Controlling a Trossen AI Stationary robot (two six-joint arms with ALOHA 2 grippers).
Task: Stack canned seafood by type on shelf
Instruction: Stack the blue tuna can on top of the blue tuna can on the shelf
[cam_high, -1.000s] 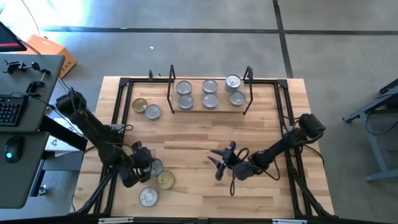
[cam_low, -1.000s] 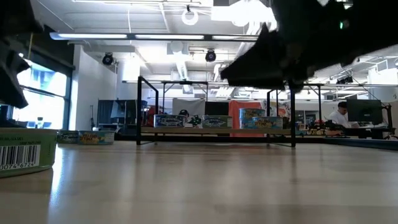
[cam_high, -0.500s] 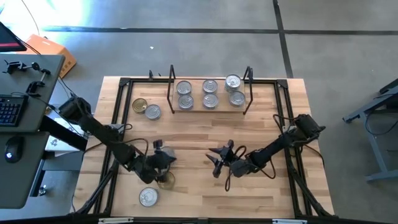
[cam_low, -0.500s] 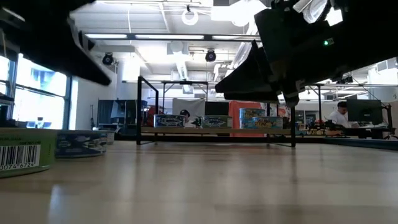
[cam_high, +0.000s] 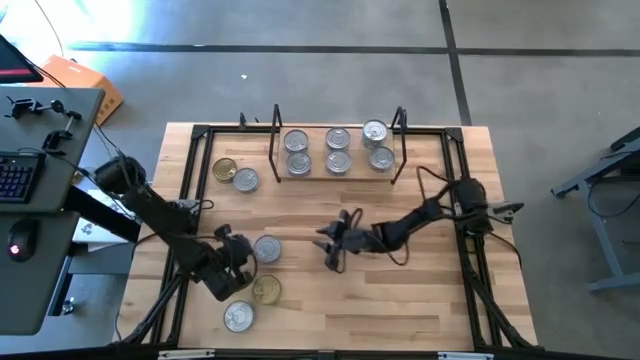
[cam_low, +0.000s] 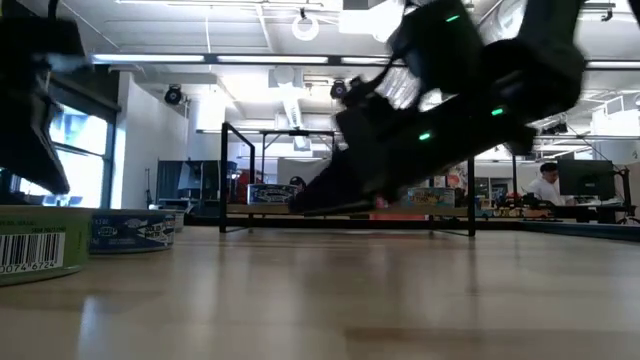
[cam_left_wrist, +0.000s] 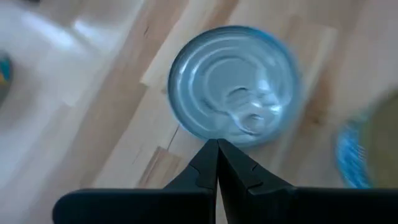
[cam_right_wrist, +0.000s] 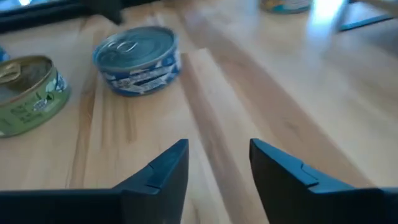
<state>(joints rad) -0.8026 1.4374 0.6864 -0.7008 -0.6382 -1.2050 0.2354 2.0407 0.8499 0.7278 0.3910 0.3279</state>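
Silver-lidded tins were gathered on the shelf (cam_high: 336, 172) at the far side of the tabletop (cam_high: 420, 310), six of them in three pairs, one tin (cam_high: 374, 131) of the pair nearest the right arm's side seeming to sit higher or tilted; whether the pairs were sorted by type could not be read from the lids alone. Off the shelf's end on the left arm's side, a gold-lidded tin (cam_high: 225, 169) and a silver one (cam_high: 246, 180) were left touching on the tabletop, presumably waiting for their turn.

Well in front of the shelf, towards the left arm's side, three more tins were lying: a silver-lidded tin with a blue label (cam_high: 267, 248), a gold-lidded tin with a green label (cam_high: 266, 290) just nearer the front edge, and another silver tin (cam_high: 238, 317) nearest that edge. The left gripper (cam_high: 236, 262) was held just beside the blue-labelled tin, its fingers (cam_left_wrist: 217, 168) pressed together on nothing, so a nudge rather than a grasp was suggested. The right gripper (cam_high: 331, 243) was held low over the tabletop, in front of the shelf's middle, its fingers (cam_right_wrist: 163, 168) parted and empty, and it was pointed at the blue-labelled tin, which was probably meant to be taken next and carried to the shelf.
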